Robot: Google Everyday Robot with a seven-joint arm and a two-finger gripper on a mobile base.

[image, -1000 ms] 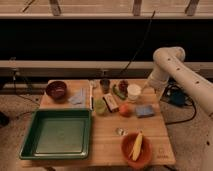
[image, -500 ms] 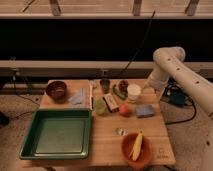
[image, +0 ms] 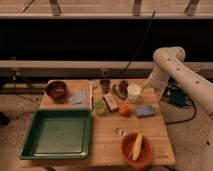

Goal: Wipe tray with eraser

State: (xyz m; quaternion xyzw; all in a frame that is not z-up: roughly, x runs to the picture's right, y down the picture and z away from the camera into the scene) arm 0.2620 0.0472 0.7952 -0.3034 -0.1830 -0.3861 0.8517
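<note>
Camera view: the wiping does not look to have begun. The eraser lies pale side up on the worktop, mid-frame and in a crowd. A pale green rounded item sits just beside it toward the frame's left, an orange is just beside it at lower right, and a white cup stands near behind. The claw hangs at the end of the white arm, right of centre, just to the right of that cup and apart from the eraser. Whether the claw is open or closed cannot be told, and nothing shows in its hold. The tray fills the lower left, and its floor looks bare.

The step in hand, by this reading, is fetching the eraser. A descent from straight above looks best, closing across the block's narrow width so the green item and the orange are not nudged, then a clean lift before any travel toward the frame's left.

As for room, the pale green item stands between eraser and tray, and the tray's raised rim calls for carrying the block over it rather than sliding it. Inside, the floor is broad, so strokes can stop short of the walls. The tray's near rim lies close to the worktop's front edge, so light pressure seems wise, lest it slide. The bowl with the banana at lower right is out of the way.
</note>
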